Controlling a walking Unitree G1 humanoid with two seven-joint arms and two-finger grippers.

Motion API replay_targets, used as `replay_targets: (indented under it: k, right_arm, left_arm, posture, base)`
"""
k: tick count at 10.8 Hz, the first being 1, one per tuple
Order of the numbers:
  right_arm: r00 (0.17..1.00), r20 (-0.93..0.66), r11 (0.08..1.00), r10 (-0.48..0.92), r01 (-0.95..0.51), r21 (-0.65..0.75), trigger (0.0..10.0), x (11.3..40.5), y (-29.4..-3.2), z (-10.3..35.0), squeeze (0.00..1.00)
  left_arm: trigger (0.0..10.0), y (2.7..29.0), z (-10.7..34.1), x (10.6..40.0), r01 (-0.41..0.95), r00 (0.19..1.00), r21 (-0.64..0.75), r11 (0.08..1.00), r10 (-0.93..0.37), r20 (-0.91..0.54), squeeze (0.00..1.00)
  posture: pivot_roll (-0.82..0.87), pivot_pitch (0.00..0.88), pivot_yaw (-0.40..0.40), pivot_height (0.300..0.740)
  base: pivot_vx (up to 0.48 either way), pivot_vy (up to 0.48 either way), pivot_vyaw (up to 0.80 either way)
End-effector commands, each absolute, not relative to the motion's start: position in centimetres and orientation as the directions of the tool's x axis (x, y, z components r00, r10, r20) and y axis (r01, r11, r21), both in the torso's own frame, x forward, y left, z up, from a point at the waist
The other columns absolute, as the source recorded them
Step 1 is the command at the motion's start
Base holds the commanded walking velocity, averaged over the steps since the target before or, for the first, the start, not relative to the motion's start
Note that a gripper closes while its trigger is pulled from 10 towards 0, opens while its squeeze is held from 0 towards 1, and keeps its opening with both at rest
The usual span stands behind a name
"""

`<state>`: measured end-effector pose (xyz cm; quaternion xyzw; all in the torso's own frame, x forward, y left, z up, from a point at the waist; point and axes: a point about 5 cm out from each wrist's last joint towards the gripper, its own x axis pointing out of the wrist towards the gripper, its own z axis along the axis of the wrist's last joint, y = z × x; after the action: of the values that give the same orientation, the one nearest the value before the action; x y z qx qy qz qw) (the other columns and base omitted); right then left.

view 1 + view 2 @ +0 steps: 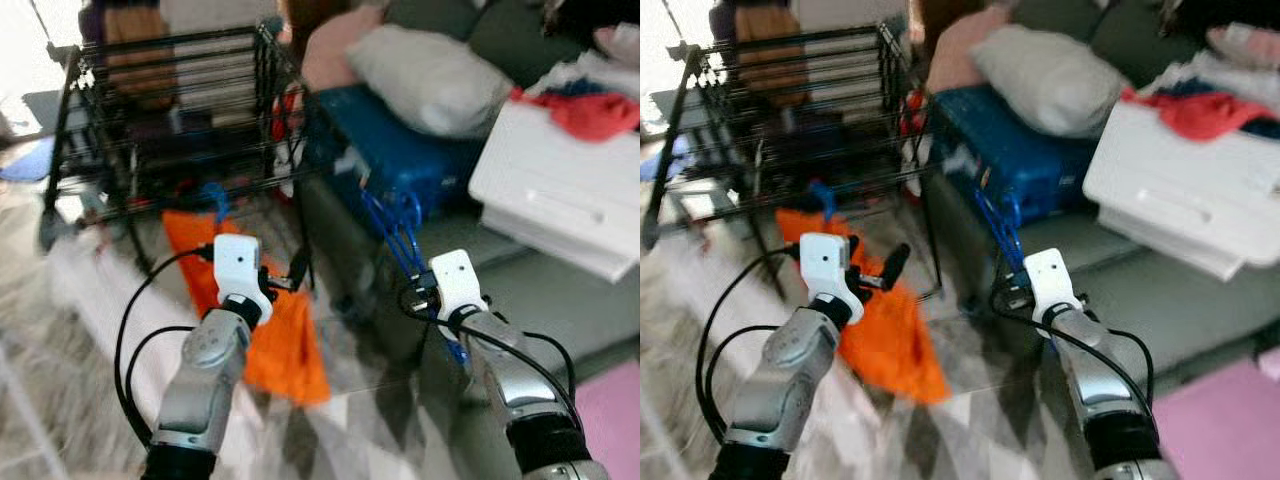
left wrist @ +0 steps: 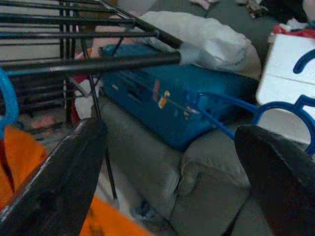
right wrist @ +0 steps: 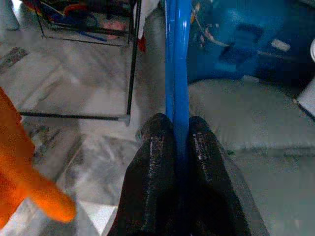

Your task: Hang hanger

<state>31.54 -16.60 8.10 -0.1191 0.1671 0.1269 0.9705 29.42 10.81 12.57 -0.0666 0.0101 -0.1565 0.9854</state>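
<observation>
A blue plastic hanger (image 1: 398,232) stands upright in my right gripper (image 3: 179,124), which is shut on its thin bar; its top reaches up in front of the blue case. The black wire drying rack (image 1: 170,95) stands at the back left. From its lower rail a blue hook (image 1: 214,199) carries an orange garment (image 1: 270,335) that hangs down to the floor. My left gripper (image 1: 892,268) is open, held in front of the orange garment, below the rack's corner. In the left wrist view the fingers (image 2: 59,182) stand wide apart, with the rack's rail (image 2: 93,64) above them.
A grey sofa (image 1: 500,270) on the right bears a blue case (image 1: 400,150), a white pillow (image 1: 430,75) and a white box (image 1: 560,190) with red cloth on it. Marble floor lies below. A pink mat (image 1: 610,410) shows at the lower right.
</observation>
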Motion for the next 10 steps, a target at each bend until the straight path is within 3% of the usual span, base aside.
replay_targets:
  k: [1,3,7,10]
  right_arm:
    - [0.909,-0.339,0.933,0.243,-0.315,-0.176,10.0,31.75,-15.54,8.50,0.00]
    - [0.898,-0.348,0.925,0.269,-0.342,-0.168,10.0,31.57,-15.16,8.37,0.00]
    - [0.891,-0.357,0.921,0.280,-0.354,-0.164,10.0,31.46,-14.94,8.16,0.00]
    - [0.891,-0.356,0.921,0.282,-0.355,-0.160,10.0,31.43,-14.86,8.14,0.00]
  left_arm:
    - [10.0,11.61,12.61,29.56,0.282,0.958,-0.117,0.952,-0.285,-0.007,0.00]
    - [10.0,11.61,12.51,29.62,0.273,0.961,-0.125,0.954,-0.277,-0.019,0.00]
    - [10.0,11.56,12.13,29.42,0.271,0.959,-0.126,0.954,-0.279,-0.050,0.00]
    - [10.0,11.43,12.42,29.46,0.273,0.960,-0.126,0.954,-0.279,-0.026,0.00]
  posture:
    - [-0.17,0.000,0.012,0.740]
    - [-0.17,0.000,0.011,0.740]
    - [-0.17,0.000,0.011,0.740]
    - [-0.17,0.000,0.015,0.740]
  base:
    - [0.412,0.244,0.00]
    - [0.332,0.347,0.00]
    - [0.000,0.432,0.00]
    - [0.000,0.000,0.00]
